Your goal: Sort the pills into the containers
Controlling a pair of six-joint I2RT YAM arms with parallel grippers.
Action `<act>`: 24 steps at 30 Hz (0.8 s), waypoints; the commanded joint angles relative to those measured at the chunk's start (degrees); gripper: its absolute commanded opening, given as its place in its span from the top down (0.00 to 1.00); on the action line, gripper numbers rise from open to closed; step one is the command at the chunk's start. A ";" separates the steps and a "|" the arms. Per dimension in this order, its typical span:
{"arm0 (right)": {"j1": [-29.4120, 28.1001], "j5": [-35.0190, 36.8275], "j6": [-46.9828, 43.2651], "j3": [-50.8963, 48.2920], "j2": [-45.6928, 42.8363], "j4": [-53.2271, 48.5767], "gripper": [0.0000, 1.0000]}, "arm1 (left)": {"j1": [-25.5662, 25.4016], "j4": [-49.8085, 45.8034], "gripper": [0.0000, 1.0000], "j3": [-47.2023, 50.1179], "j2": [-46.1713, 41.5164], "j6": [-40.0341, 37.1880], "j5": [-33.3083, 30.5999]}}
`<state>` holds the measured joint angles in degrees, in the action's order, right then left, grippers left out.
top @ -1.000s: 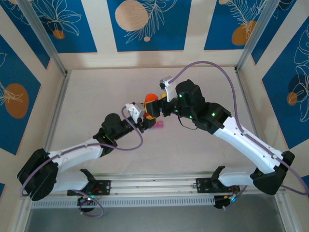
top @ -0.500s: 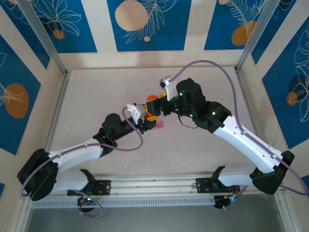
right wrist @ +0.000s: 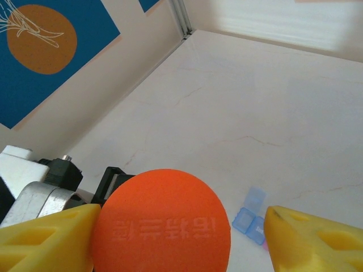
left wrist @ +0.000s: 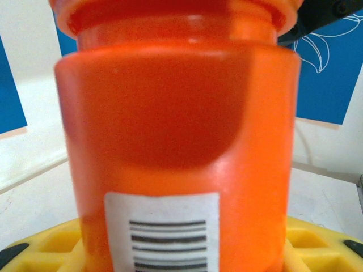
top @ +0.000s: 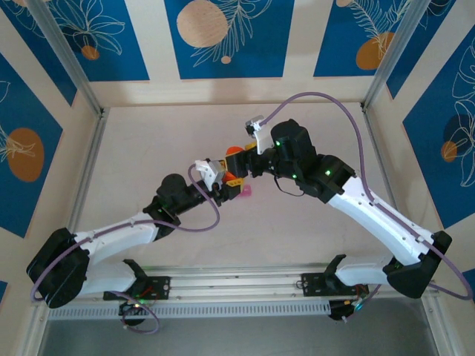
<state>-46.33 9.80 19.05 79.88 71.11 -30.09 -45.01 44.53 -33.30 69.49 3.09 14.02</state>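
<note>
Centrally, both arms meet over the middle of the desk [top: 148, 141], well apart from all of its edges. The left hand [top: 227, 181] is closed on the body of the orange bottle [top: 233, 151], which is held cap up above the desk. In the left wrist view its yellow fingers [left wrist: 39, 249] flank the bottle just beside a barcode label [left wrist: 164, 232].

The right hand [right wrist: 182, 212] is poised at the cap [right wrist: 160, 224] with its jaws apart. One yellow finger [right wrist: 48, 238] touches the cap's rim; the other [right wrist: 312, 238] stands off it with a visible gap, so nothing is gripped.

The pill-organiser strip [right wrist: 248, 218] lies on the desk below the bottle, under the gap at the right hand's free finger. Its blue box has the lid raised, and a sliver of pink shows at the finger's edge. From above, only its pink end [top: 245, 191] shows, next to the left hand.

Open desk surface extends on the far, left and right sides out to the aluminium frame rails [top: 83, 185] and the patterned blue wall panels [top: 230, 37].
</note>
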 commanded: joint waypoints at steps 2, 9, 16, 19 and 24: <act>1.05 -3.14 -0.32 -0.38 -0.27 -0.10 0.32 | -0.69 2.21 1.00 -2.00 -0.68 0.26 1.83; 1.68 -5.44 -1.02 -0.50 -0.33 -0.10 0.33 | -0.71 1.96 1.00 -2.38 -0.68 0.19 2.12; 2.36 -10.29 -4.55 -1.77 -0.83 0.78 0.45 | -0.69 1.53 1.00 -2.82 -0.96 -0.02 2.56; 3.46 -16.17 -9.75 -4.09 -2.34 2.72 0.55 | -0.72 1.54 1.00 -2.97 -1.10 -0.11 3.40; 6.69 -32.08 -25.75 -6.38 -4.75 1.02 0.65 | -0.63 1.48 1.00 -3.00 -1.29 -1.04 8.85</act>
<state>-40.40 -9.39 4.60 74.61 68.27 -26.83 -45.25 43.09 -33.65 69.49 2.66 18.41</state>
